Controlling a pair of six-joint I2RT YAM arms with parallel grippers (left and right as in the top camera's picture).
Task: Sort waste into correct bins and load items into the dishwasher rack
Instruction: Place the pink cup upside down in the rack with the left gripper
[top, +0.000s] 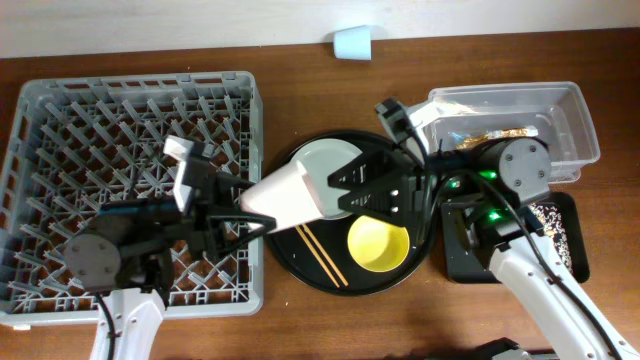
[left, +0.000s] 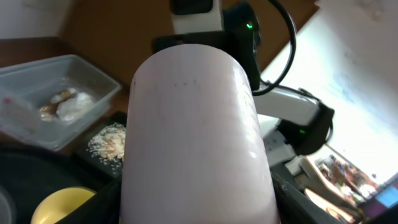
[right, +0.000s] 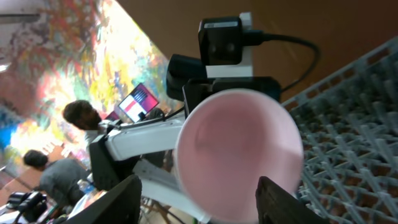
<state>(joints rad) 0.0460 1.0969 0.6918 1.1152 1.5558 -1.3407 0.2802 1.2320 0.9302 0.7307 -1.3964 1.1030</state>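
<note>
Pink cup (left: 196, 137) fills the left wrist view, hiding left gripper (top: 250, 208) fingers.

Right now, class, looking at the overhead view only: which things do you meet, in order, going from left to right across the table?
dishwasher rack → pink cup → yellow bowl → clear tub

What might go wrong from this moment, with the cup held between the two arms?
The pink cup hangs sideways in the left gripper above the round black tray; a slip would drop it onto the plate or chopsticks. The open right gripper sits right at its mouth and may knock it loose.
</note>
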